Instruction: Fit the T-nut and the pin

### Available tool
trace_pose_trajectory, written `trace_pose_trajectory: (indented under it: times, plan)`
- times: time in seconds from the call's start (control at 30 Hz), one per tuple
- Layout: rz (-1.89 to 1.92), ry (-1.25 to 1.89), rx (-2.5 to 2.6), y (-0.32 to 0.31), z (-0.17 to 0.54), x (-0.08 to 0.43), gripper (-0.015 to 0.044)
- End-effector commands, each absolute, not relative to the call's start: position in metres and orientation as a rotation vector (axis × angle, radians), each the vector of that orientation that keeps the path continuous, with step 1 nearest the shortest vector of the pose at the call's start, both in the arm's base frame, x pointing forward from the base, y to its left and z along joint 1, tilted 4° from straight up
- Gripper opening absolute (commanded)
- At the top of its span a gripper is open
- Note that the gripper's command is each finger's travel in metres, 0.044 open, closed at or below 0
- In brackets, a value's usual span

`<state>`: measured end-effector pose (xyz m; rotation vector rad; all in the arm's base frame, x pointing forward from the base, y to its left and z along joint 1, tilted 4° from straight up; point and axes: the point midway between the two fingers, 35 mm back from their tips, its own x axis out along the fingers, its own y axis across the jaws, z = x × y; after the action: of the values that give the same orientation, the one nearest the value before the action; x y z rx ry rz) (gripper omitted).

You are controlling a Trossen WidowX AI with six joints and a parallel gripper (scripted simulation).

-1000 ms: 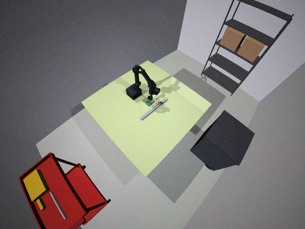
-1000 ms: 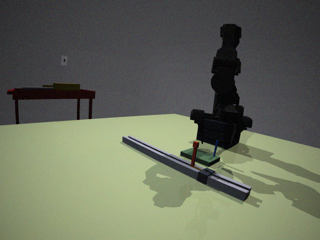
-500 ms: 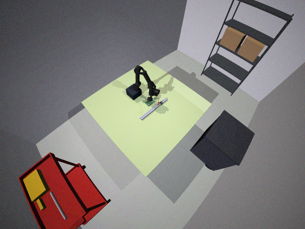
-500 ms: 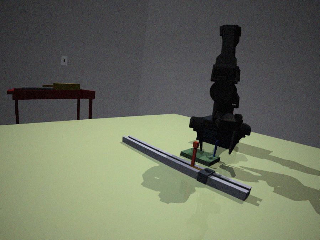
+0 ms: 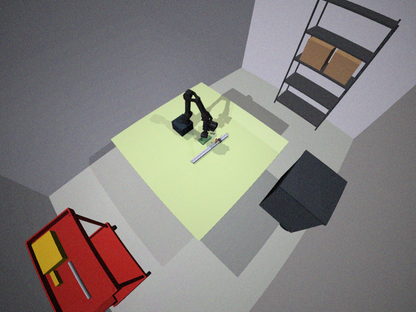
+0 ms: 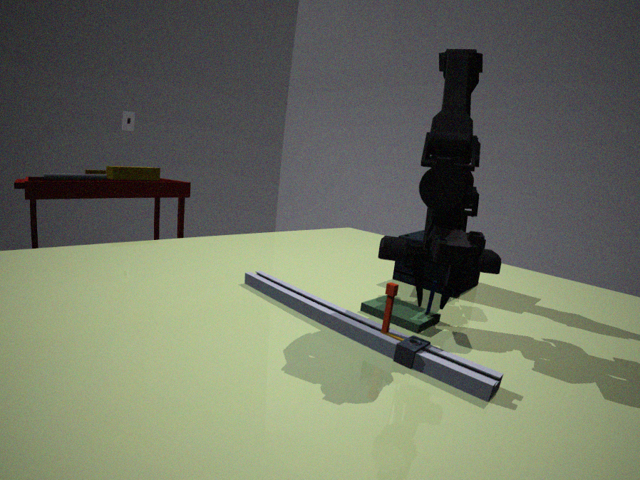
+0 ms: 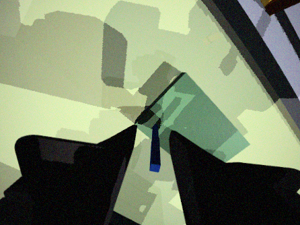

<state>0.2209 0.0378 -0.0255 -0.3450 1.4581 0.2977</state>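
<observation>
at far left in the exterior view, beyond the table: one red cart, bearing a grey rod and a yellow box. from the far left of the table to the near right: one aluminum rail, slot upward. in its slot, right of the middle: one brass t-nut, partly seen, its orange handle sticking up with a slight tilt, just left of the bracket. behind the rail: one green tray, low and flat on the table. next, astride the rail: one dark bracket, hole facing up. at the right end of the tray: one blue pin, standing nearly upright. about the pin: one black gripper, pointing down, fingers partly apart, the pin between them with a visible gap at either side. above and behind: one black arm, bent over from a dark block base on the far side of the tray.
</observation>
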Motion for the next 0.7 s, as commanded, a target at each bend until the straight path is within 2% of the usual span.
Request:
trace_pose_trajectory:
  times: [0.0,0.07,0.1,0.3,0.67]
  plan:
    - [0.298,1.461,-0.350,0.0370,-0.0266,0.2195,0.0072]
    - [0.298,1.461,-0.350,0.0370,-0.0266,0.2195,0.0020]
    - [0.298,1.461,-0.350,0.0370,-0.0266,0.2195,0.0013]
    - [0.298,1.461,-0.350,0.0370,-0.0266,0.2195,-0.0144]
    - [0.298,1.461,-0.350,0.0373,-0.0208,0.2196,-0.0150]
